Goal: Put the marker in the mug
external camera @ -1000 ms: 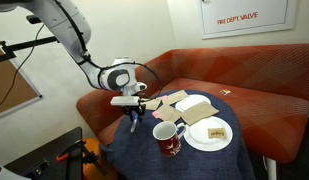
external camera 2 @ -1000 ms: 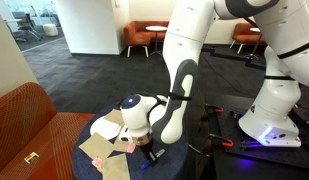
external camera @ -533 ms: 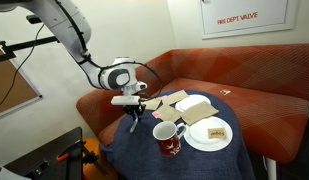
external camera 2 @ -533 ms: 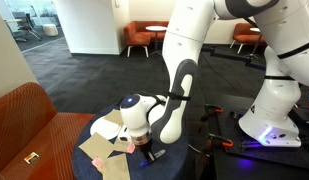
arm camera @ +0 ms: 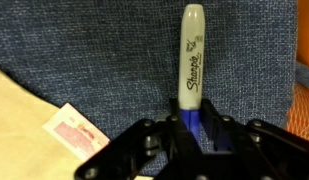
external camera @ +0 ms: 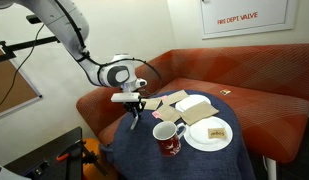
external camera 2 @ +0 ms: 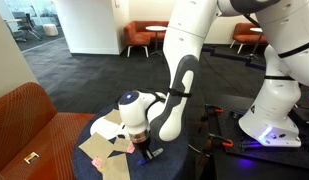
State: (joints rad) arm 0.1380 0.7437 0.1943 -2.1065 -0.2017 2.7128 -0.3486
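Arm (external camera: 72,35) bent low, gripper (external camera: 133,121) pointing down, clamped on marker (arm camera: 192,60).

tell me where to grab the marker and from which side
Take the marker at its blue end, pinching across the narrow barrel from above. The gripper is closed there now. The barrel is slim and straight, so a crosswise pinch should seat well, and an end grip leaves the long grey part free to enter the mug first.

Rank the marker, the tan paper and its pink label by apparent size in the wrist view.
1. tan paper, though cut off by the frame.
2. marker, held near the camera, so it looks enlarged.
3. pink label.
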